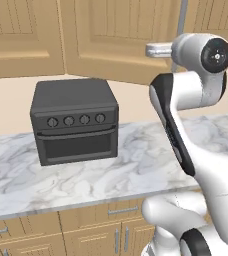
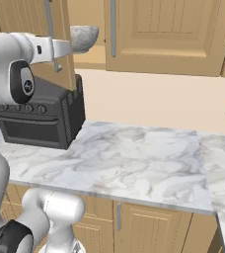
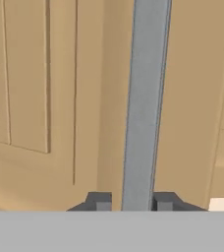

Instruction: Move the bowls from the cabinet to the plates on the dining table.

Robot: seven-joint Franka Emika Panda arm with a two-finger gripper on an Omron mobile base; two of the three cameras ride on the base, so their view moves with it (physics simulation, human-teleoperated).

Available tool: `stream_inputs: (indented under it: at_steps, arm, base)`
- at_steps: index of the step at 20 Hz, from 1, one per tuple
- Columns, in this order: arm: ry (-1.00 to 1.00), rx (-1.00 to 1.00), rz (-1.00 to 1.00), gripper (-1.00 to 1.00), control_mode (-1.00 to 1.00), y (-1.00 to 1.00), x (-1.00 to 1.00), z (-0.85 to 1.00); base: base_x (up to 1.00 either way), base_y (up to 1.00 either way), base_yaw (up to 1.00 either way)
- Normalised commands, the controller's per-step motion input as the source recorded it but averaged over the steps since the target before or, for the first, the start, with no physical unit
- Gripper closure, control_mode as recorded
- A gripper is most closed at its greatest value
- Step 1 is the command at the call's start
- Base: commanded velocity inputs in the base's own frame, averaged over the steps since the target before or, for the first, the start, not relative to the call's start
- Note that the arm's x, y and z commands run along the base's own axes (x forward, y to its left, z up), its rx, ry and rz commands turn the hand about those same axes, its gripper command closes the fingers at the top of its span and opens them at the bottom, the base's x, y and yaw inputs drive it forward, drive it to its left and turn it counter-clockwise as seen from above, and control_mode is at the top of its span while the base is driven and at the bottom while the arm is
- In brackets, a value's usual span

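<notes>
Here the end effector [image 3: 131, 202] is raised to the cabinet [image 2: 159, 34] above the table [image 2: 134, 158]. Its two dark fingertips [image 3: 100, 202] stand on either side of a long vertical silver bar handle [image 3: 143, 98]. In the hand view the bar runs straight up from between the tips. The tip on one side seems to meet the bar's edge, and a thin strip of wood shows between the bar and the other tip. So the jaws are drawn in narrow around the handle, but I cannot tell whether they are actually clamped on it.

Directly ahead of the end effector, behind the bar, is the light tan panelled door [image 3: 35, 98]. Its recessed panel lies off to one side of the fingertips.

In the right base view the grey-white marbled stone bowl [image 2: 85, 37] sits inside the cabinet. It is just past the end effector, at about the same height, and it shows beyond the edge of the door that carries the handle. It is close to the end effector but not touching it.

Well below the end effector a black oven [image 1: 73, 122] with a row of four knobs stands on the marble table, against the back wall. Below the tabletop are drawer fronts with short handles.
</notes>
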Motion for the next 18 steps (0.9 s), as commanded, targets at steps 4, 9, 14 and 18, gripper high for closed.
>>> stream_inputs:
  at_steps: [4,9,14,18]
  arm:
    - [-0.06,0.02,-0.03,1.0,-1.0,0.46,-0.49,-0.12]
    - [-0.03,0.02,-0.03,-1.0,-1.0,0.49,-0.44,-0.2]
    - [0.0,0.01,-0.01,-1.0,-1.0,0.3,-0.26,-0.12]
    - [-0.02,0.0,0.0,-1.0,-1.0,0.0,-0.29,-0.01]
  base:
    - [0.0,0.0,0.0]
    - [0.0,0.0,0.0]
    - [0.0,0.0,0.0]
    - [0.0,0.0,0.0]
